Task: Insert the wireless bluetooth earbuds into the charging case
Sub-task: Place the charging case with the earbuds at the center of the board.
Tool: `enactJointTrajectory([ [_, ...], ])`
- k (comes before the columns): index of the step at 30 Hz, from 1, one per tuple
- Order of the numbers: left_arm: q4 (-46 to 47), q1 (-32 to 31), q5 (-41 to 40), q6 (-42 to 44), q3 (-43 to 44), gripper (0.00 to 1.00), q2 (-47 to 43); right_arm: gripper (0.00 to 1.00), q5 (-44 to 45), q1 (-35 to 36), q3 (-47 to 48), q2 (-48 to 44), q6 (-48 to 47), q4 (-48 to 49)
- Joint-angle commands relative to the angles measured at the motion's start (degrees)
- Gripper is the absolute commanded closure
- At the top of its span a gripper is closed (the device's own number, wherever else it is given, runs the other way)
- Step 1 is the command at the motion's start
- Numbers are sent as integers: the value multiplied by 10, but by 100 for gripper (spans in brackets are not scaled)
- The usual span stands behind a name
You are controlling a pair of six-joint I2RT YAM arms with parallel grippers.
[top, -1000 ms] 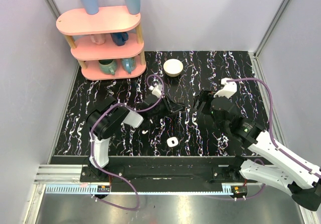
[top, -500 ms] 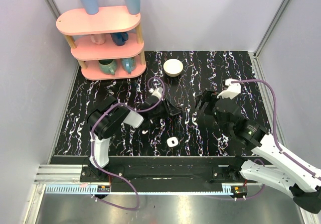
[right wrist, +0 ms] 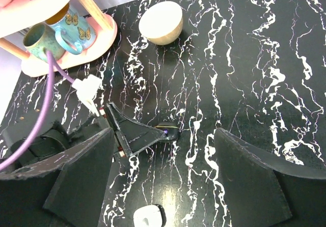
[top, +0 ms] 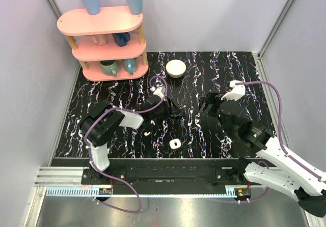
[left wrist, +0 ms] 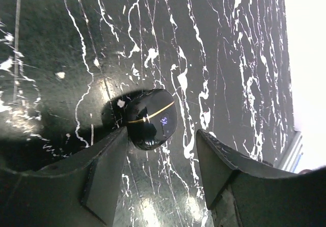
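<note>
White charging case [top: 174,144] lies near the front edge of the surface [top: 244,74], with one earbud [top: 146,133] nearby on its left. The left gripper [left wrist: 162,135] straddles a black pod [left wrist: 150,117] mid-surface with its jaws released, probably freeing itself. The right gripper [right wrist: 164,135] hovers with jaws spread and empty.

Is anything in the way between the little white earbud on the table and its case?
No, nothing I can see. The earbud lies on the table, a little left of the charging case, with only tabletop between them. The small black pod sits farther back, out of the way.
</note>
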Motion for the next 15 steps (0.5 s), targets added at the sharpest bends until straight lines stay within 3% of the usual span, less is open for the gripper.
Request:
enactJointTrajectory([
  [1,-61,-1,-59,62,4,39,-70,14,-3,-6,-8,5,-6,14],
  [10,-191,0,-154,167,-1,39,-216,13,-57,-5,-38,32,23,-3],
  [15,-207,1,-207,231,-44,36,-355,11,-209,-5,-85,58,-72,17],
])
